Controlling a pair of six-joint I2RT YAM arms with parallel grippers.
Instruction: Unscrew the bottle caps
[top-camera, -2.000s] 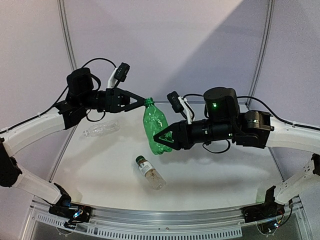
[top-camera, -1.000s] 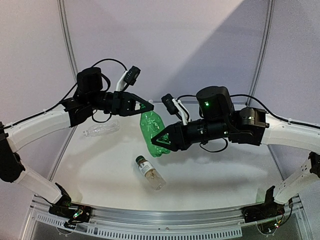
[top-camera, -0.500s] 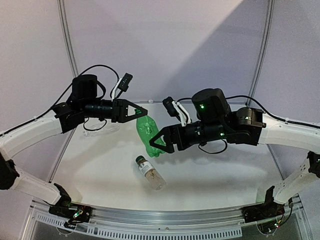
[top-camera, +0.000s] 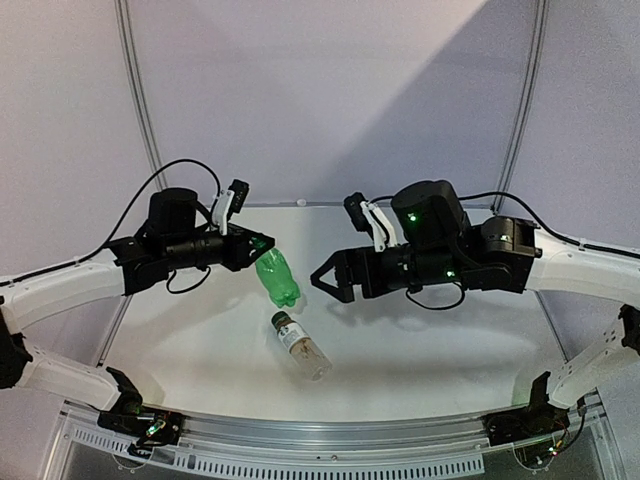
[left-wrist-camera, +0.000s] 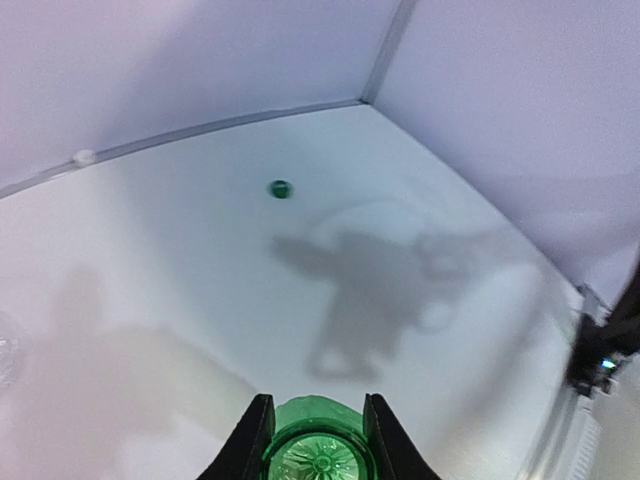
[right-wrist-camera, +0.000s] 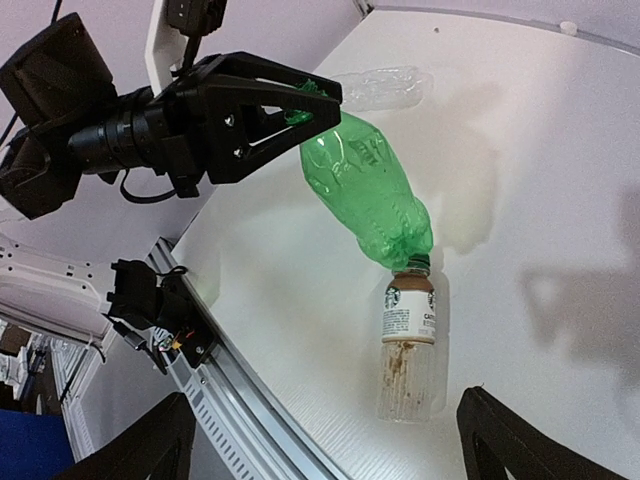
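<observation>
The left gripper (top-camera: 260, 249) is clamped on the top of the green bottle (top-camera: 277, 280). The bottle hangs tilted, left of the table's (top-camera: 420, 350) centre, with its base slanting toward 5 o'clock in the overhead view. The fingers (right-wrist-camera: 270, 100) cover its mouth, so whether a cap sits there cannot be told; the base hangs clear of the table. The left wrist view looks straight down the bottle's length between the two closed fingers. The right gripper (top-camera: 322, 285) stands at 3 o'clock of the green bottle, near it but apart. Its jaws are spread wide with nothing between them, and its tips point toward 9 o'clock. At 6 o'clock of the green bottle the labelled bottle (top-camera: 302, 347) lies on its side on the table, base toward 5 o'clock. Its dark green cap (top-camera: 281, 321) is screwed on at the 11 o'clock end, just below the green bottle's base. The clear ribbed bottle (right-wrist-camera: 385, 88) lies on the table beyond the left gripper, toward 10 o'clock. The overhead view hides it behind that arm. A loose dark green cap (left-wrist-camera: 281, 188) rests alone on the table in the left wrist view, well apart from the bottles. A small white cap (top-camera: 300, 202) lies at 12 o'clock, by the far wall.
</observation>
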